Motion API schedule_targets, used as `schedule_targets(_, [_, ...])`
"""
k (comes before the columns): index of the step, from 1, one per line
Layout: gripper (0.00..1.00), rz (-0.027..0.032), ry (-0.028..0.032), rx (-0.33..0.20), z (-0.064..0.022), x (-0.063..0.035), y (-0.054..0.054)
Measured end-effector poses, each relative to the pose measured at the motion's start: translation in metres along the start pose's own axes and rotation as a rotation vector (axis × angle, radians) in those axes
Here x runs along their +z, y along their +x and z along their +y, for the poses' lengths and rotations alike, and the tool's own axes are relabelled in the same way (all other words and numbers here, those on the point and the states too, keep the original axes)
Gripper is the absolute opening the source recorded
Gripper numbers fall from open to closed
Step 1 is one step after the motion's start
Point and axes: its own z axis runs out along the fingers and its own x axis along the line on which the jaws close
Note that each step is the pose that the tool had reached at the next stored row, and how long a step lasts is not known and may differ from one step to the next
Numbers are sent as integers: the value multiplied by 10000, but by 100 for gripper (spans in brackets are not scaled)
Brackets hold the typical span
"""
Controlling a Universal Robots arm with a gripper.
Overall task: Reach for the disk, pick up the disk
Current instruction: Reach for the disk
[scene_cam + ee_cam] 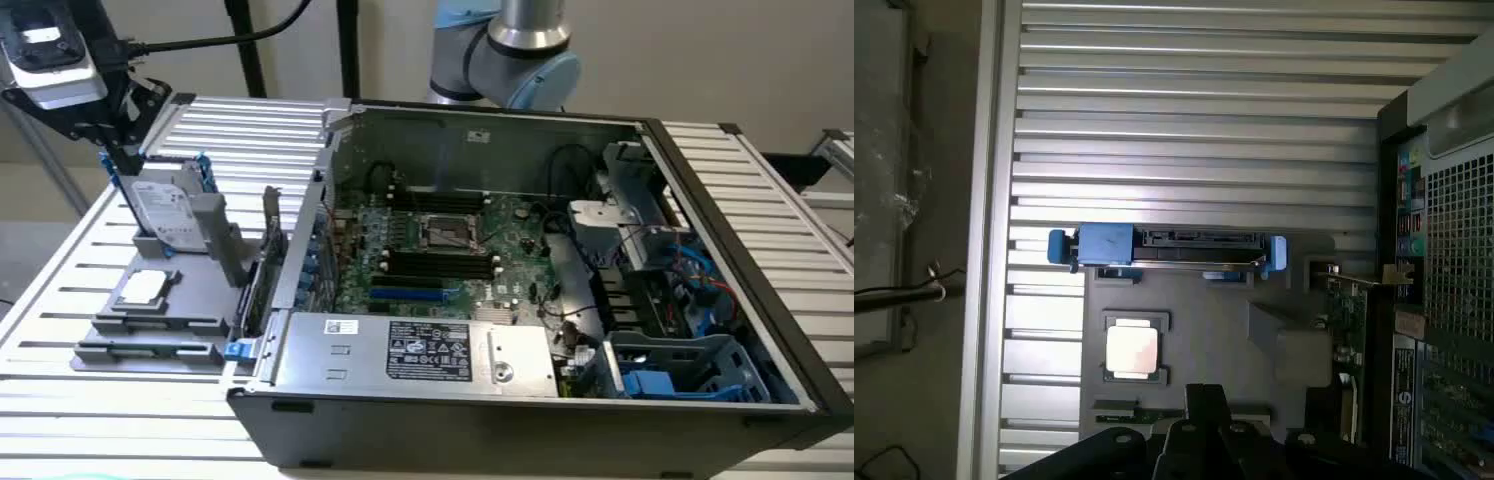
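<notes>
- Here, the disk [171, 208] stands on edge in a slot of a grey holder [160, 322], at about nine o'clock from the open computer case [441, 425] in the exterior view.
- The end effector [120, 135] hangs above the disk's upper corner, at roughly eleven o'clock from it. It seems to be clear of the disk, though contact cannot be ruled out.
- Whether the end effector is apart or together cannot be told, and it holds nothing that shows.
- In the wrist view the disk [1169, 248] is seen edge-on as a thin dark and silver strip with blue plastic caps at both ends. The end effector [1199, 432] appears as a dark mass near the picture's border.
- The disk is probably rigid and fairly heavy for its size, with a smooth metal shell that could slip under a weak grip.
- It is likely sensitive to knocks, so a drop or a twist in the slot could harm it.
- The best hold looks like the two broad flat faces near the top edge, between the blue rails. The plastic frame may flex.
- A small square chip [144, 287] lies flat on the holder at about six o'clock from the disk, bright and metallic.
- The table [80, 405] is ribbed aluminium slats, pale and shiny.
- The case is dark sheet metal holding a green circuit board [441, 250].
</notes>
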Motion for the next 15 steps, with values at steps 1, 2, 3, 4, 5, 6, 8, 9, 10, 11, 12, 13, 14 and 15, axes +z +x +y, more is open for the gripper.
schedule_targets(1, [11,0,0,0,0,0,0])
schedule_targets(2, [11,0,0,0,0,0,0])
schedule_targets(3, [11,0,0,0,0,0,0])
schedule_targets(4, [11,0,0,0,0,0,0])
schedule_targets(5, [11,0,0,0,0,0,0])
schedule_targets(6, [11,0,0,0,0,0,0])
schedule_targets(8, [11,0,0,0,0,0,0])
schedule_targets(9, [11,0,0,0,0,0,0])
schedule_targets(10, [11,0,0,0,0,0,0])
schedule_targets(11, [11,0,0,0,0,0,0])
schedule_targets(12, [11,0,0,0,0,0,0])
schedule_targets(13, [11,0,0,0,0,0,0])
schedule_targets(14, [11,0,0,0,0,0,0])
schedule_targets(15, [11,0,0,0,1,0,2])
